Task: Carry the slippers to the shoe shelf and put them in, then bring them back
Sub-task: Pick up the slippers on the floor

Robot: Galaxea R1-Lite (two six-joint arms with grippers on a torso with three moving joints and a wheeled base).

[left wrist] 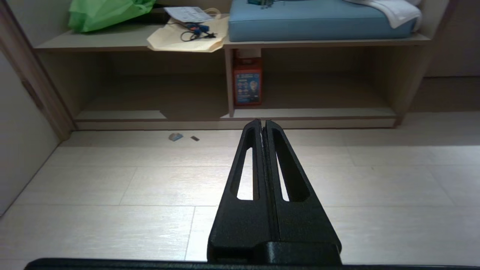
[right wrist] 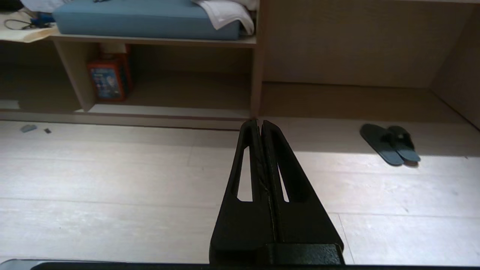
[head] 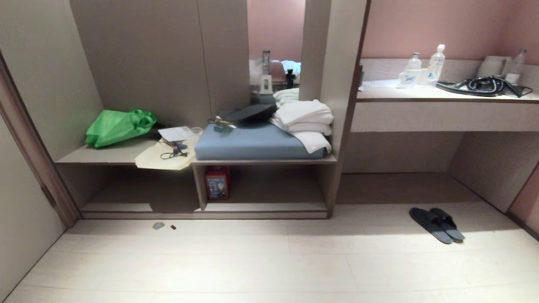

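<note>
Left tool [left wrist: 263,122], fingers pressed together, above pale floor [left wrist: 112,180] facing shoe shelf [left wrist: 318,93].

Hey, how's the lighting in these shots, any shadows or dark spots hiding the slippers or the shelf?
Head view: the slippers lie half in a bright floor patch, half in the desk's shadow; the shoe shelf is dim inside but readable. Right wrist view: the same shadow edge crosses the slippers, and the shut right gripper is a dark silhouette. Left wrist view: the shut left gripper is likewise dark.
</note>
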